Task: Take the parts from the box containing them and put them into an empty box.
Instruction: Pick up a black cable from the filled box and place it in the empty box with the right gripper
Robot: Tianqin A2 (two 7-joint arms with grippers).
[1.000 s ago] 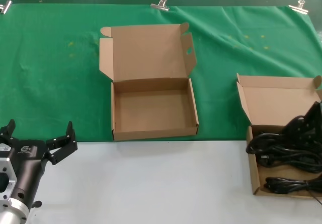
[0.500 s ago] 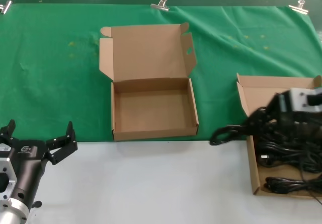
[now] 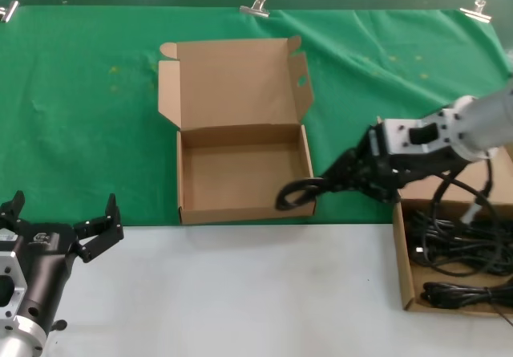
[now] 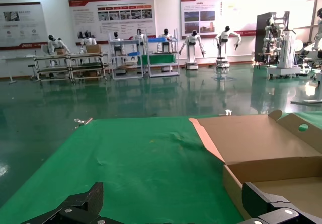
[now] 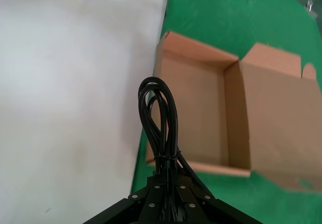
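Note:
My right gripper (image 3: 346, 179) is shut on a black coiled cable bundle (image 3: 298, 193) and holds it above the green cloth, just right of the empty box (image 3: 244, 176). That box has a tall lid with wide side flaps, one slotted. In the right wrist view the cable loop (image 5: 158, 118) sticks out from my shut fingers toward the empty box (image 5: 201, 118). The box containing the parts (image 3: 405, 281) sits at the right front with more black cables (image 3: 457, 249) in it. My left gripper (image 3: 60, 225) is open and parked at the front left.
A green cloth (image 3: 80, 108) covers the far half of the table, held by metal clips (image 3: 255, 6). The near half is white tabletop (image 3: 240, 293). In the left wrist view the empty box (image 4: 271, 158) lies ahead of the open fingers.
My right gripper has lifted a cable bundle out of the right box and carried it left, to just beside the empty box. The left arm has not moved.

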